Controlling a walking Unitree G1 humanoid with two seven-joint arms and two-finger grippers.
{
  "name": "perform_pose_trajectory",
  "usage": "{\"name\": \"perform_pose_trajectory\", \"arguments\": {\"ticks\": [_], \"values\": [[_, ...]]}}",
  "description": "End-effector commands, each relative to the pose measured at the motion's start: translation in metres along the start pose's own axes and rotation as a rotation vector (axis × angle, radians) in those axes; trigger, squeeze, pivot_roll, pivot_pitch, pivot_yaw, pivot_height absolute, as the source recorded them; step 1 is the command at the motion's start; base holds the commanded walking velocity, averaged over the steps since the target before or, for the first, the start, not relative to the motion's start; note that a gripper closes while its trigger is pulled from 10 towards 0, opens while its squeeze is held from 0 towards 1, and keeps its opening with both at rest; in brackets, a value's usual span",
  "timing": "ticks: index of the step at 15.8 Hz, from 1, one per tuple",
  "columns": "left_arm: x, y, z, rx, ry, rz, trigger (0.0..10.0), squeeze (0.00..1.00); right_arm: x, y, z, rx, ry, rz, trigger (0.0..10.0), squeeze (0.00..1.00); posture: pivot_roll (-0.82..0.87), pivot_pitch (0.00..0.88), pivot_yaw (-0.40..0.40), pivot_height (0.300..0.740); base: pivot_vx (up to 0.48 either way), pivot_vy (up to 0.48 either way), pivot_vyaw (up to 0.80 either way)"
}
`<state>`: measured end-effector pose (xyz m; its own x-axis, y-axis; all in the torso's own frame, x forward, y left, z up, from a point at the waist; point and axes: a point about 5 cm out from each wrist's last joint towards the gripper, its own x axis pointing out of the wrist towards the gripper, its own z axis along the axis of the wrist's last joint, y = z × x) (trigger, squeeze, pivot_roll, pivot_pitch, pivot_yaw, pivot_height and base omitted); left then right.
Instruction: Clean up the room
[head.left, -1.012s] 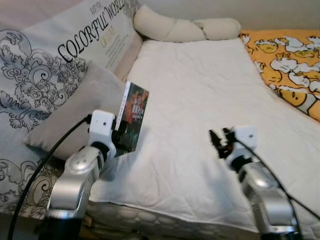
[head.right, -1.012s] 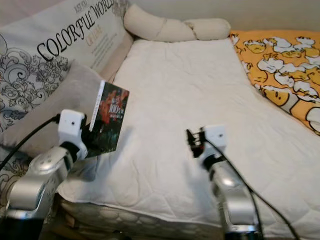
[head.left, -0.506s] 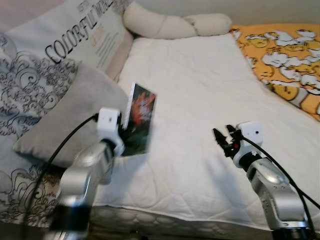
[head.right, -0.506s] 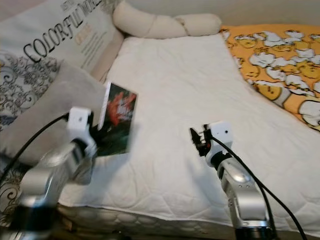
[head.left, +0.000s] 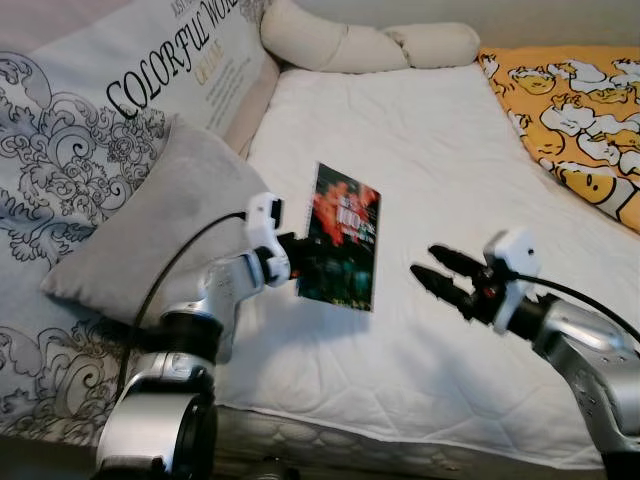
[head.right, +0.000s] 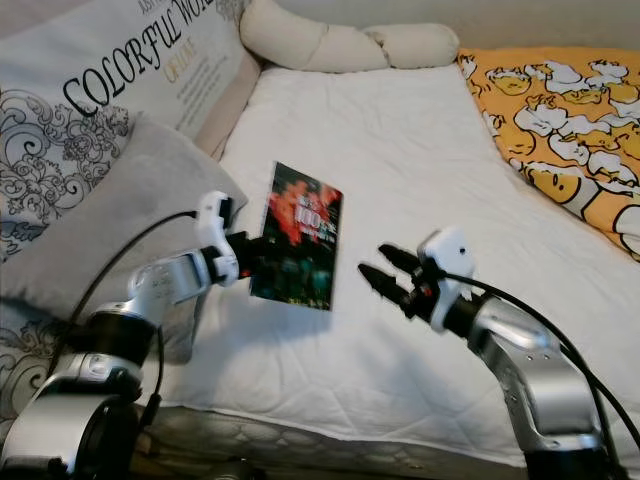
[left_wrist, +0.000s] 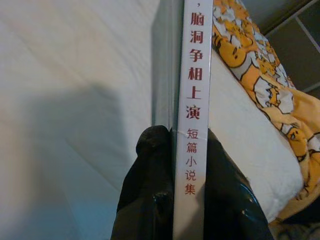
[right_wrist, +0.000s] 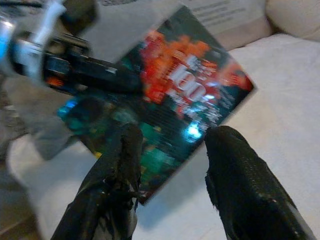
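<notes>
A thin book with a dark cover and red-orange artwork hangs upright above the white mattress. My left gripper is shut on its left edge. The left wrist view looks along the white spine printed with red characters, pinched between the two black fingers. My right gripper is open, its fingers pointing left toward the book's right edge with a small gap between. The right wrist view has the book cover just beyond the spread fingertips.
A grey cushion and a large patterned pillow printed with "COLORFUL WORLD" lie along the bed's left side. A cream knotted bolster rests at the head. An orange cartoon-print blanket covers the right side.
My left arm has swung the book right toward the bed's middle and turned its cover to face me. My right gripper has turned left to face the book.
</notes>
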<state>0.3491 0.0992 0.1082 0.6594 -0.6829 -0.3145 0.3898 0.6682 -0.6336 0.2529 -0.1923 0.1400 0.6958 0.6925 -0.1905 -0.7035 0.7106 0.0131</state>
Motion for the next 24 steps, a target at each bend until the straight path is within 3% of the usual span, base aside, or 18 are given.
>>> {"name": "perform_pose_trajectory", "arguments": {"ticks": [1, 3, 5, 7, 10, 14, 15, 16, 17, 24], "values": [[0.001, 0.000, 0.007, -0.001, -0.026, 0.000, 10.0, 0.00, -0.003, 0.003, 0.004, 0.002, -0.004, 0.039, 10.0, 0.00, -0.07, 0.000, 0.100, 0.740, 0.000, 0.000, 0.00], [0.014, 0.005, -0.010, -0.066, 0.026, 0.026, 10.0, 0.00, -0.016, 0.017, -0.002, 0.040, 0.062, 0.123, 10.0, 0.00, -0.09, 0.057, 0.101, 0.740, 0.000, 0.000, 0.00], [0.016, 0.009, -0.021, -0.068, 0.054, 0.054, 10.0, 0.00, -0.020, 0.023, -0.004, 0.049, 0.085, 0.133, 10.0, 0.00, -0.11, 0.092, 0.103, 0.740, 0.000, 0.000, 0.00], [0.018, 0.015, -0.030, 0.017, 0.081, 0.122, 10.0, 0.00, -0.026, 0.027, -0.005, 0.062, 0.107, 0.131, 10.0, 0.00, -0.13, 0.124, 0.106, 0.740, 0.000, 0.000, 0.00], [0.019, 0.020, -0.027, 0.109, 0.054, 0.202, 10.0, 0.00, -0.031, 0.032, -0.009, 0.061, 0.152, 0.121, 10.0, 0.00, -0.14, 0.152, 0.111, 0.740, 0.000, 0.000, 0.00], [0.017, 0.026, -0.025, 0.131, 0.030, 0.263, 10.0, 0.00, -0.031, 0.038, -0.011, 0.068, 0.176, 0.124, 10.0, 0.00, -0.15, 0.156, 0.114, 0.740, 0.000, 0.000, 0.00], [0.016, 0.029, -0.025, 0.203, 0.041, 0.283, 10.0, 0.58, -0.030, 0.040, -0.012, 0.064, 0.187, 0.129, 10.0, 0.00, -0.15, 0.151, 0.114, 0.740, 0.000, 0.000, 0.00], [0.015, 0.030, -0.025, 0.215, 0.045, 0.289, 10.0, 0.67, -0.030, 0.040, -0.012, 0.063, 0.188, 0.129, 10.0, 0.00, -0.15, 0.151, 0.114, 0.740, 0.000, 0.000, 0.00], [0.014, 0.032, -0.024, 0.235, 0.045, 0.303, 10.0, 1.00, -0.029, 0.040, -0.012, 0.063, 0.189, 0.128, 10.0, 0.00, -0.15, 0.143, 0.112, 0.740, 0.000, 0.000, 0.00], [-0.006, 0.053, -0.009, 0.306, 0.017, 0.404, 10.0, 1.00, -0.016, 0.034, -0.013, 0.041, 0.184, 0.127, 10.0, 0.00, -0.12, 0.086, 0.112, 0.740, 0.000, 0.000, 0.00]]}}
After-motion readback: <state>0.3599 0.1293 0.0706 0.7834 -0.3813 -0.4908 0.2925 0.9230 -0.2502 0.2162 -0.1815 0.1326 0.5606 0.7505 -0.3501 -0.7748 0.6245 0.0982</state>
